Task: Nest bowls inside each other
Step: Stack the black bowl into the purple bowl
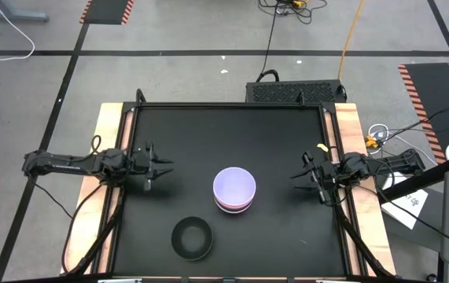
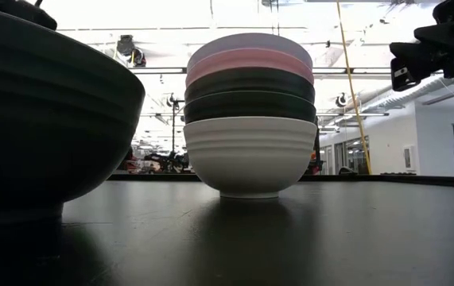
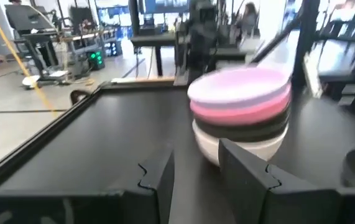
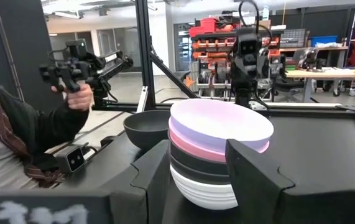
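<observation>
You see a stack of five nested bowls [image 1: 233,190] near the middle of the matte black table [image 1: 208,134]. From the bottom up the stack reads:

- a white bowl [image 2: 250,155] with faint horizontal ribs and a short round foot;
- two black bowls [image 2: 250,95], only their rims showing;
- a pink bowl [image 2: 249,60];
- a lavender bowl [image 2: 246,40] on top, its smooth, round interior open to the overhead camera.

All five look like smooth, slightly glossy plastic, and the rims sit level and concentric.

A sixth bowl, the loose black bowl [image 1: 192,238], stands upright by itself nearer the front edge of the table, to the left of the stack and apart from it. In the low view it fills the left side as a dark, curved wall.

The left gripper [image 1: 163,166] hangs over the left part of the table, pointing toward the stack and well apart from it. Its fingers [image 3: 158,177] are spread and hold nothing.

The right gripper [image 1: 296,176] hangs over the right part of the table, facing the stack from the other side. Its angular dark fingers [image 4: 252,168] are likewise spread and empty.

In the right wrist view, a person [image 4: 15,143] sits beyond the table edge with a hand [image 4: 78,96] on a control handle.
</observation>
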Tool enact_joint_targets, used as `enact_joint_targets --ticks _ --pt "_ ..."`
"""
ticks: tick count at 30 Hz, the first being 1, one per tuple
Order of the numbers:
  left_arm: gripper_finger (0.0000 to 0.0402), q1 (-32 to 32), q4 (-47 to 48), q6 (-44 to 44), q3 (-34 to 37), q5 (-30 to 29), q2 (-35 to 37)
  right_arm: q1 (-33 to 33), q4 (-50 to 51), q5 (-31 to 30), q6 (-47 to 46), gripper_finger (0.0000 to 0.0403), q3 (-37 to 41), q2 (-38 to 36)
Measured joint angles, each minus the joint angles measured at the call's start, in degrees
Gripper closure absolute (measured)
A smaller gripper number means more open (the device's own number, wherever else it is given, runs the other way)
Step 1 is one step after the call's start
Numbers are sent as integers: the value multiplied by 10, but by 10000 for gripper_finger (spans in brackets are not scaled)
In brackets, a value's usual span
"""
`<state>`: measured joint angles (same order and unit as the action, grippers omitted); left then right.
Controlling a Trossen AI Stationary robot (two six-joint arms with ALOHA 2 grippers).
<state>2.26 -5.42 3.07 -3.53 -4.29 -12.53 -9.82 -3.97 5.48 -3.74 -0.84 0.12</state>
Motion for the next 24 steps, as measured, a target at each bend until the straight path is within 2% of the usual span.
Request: enact_joint_targets --ticks 4,10,24 --pt "275 0 -2 -35 -20 12 0 0 -1 0 3 257 0 0" --pt "275 0 42 -36 -23 2 0 0 -5 -41 18 257 0 0" --pt "275 0 54 -34 -23 -7 0 0 -14 -40 41 257 0 0"
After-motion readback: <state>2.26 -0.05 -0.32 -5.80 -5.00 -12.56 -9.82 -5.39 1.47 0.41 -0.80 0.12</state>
